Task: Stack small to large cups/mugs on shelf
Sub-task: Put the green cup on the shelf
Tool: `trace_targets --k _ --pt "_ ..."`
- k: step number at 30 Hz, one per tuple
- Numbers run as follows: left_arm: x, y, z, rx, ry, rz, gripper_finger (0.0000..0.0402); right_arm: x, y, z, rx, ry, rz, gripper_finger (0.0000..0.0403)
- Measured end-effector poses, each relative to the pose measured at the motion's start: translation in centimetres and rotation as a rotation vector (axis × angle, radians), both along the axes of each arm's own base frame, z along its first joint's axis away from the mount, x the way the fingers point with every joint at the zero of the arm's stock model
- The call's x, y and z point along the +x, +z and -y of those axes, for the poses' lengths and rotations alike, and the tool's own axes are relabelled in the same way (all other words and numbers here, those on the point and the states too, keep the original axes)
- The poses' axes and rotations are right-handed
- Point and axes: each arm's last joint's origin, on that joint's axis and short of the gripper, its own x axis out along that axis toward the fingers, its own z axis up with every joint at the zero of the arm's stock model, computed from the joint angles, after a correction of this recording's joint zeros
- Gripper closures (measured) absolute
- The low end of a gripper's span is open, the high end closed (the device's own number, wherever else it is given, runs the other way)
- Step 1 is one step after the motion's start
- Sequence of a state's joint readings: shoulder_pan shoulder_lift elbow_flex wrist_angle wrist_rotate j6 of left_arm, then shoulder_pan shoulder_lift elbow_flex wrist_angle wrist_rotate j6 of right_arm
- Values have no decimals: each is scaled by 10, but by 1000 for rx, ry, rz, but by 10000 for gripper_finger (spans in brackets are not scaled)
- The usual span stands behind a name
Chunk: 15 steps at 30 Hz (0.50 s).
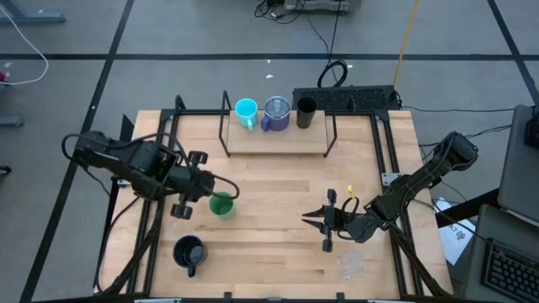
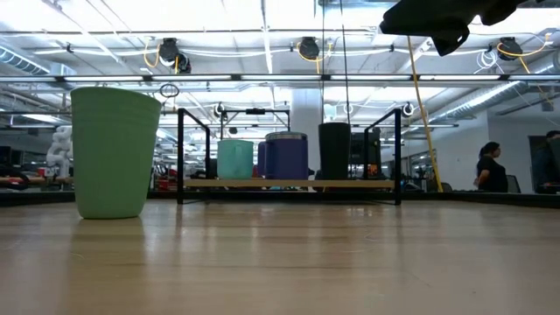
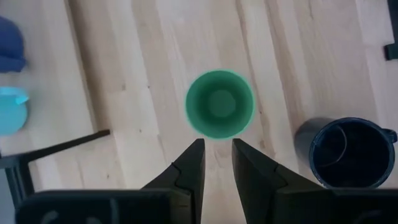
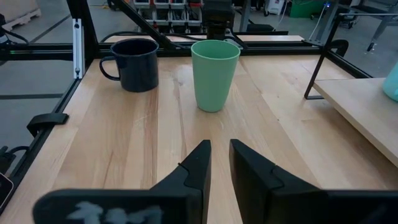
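The green cup (image 1: 221, 204) (image 2: 114, 153) stands upright on its base on the table. My left gripper (image 1: 201, 188) (image 3: 217, 149) hangs above it pointing down, open by a narrow gap, the cup (image 3: 220, 103) just beyond its fingertips. My right gripper (image 1: 308, 220) (image 4: 219, 149) is well above the table's right half, pointing level at the green cup (image 4: 215, 74), also open by a narrow gap. The black mug (image 1: 189, 251) (image 4: 134, 62) and clear cup (image 1: 351, 265) stand near the near edge. The cyan mug (image 1: 246, 111), blue-purple mug (image 1: 276, 114) and dark tumbler (image 1: 306, 112) stand on the shelf (image 1: 278, 141).
The shelf (image 2: 289, 184) sits at the table's far edge on thin black legs, its three vessels in a row. Black frame rails run along the table's left and right sides. Bare wood lies between the two grippers. A person (image 2: 490, 166) stands in the room beyond.
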State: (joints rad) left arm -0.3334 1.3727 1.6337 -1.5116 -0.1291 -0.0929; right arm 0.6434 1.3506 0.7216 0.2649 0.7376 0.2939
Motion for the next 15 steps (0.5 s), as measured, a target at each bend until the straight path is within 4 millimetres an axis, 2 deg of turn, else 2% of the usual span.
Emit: trace_targets --k 8,15 --pt "2 -13 10 -10 -14 -39 314 0 0 0 -2 0 0 355" --pt "3 -15 15 -25 -19 -52 240 0 0 0 -4 1 -1 355"
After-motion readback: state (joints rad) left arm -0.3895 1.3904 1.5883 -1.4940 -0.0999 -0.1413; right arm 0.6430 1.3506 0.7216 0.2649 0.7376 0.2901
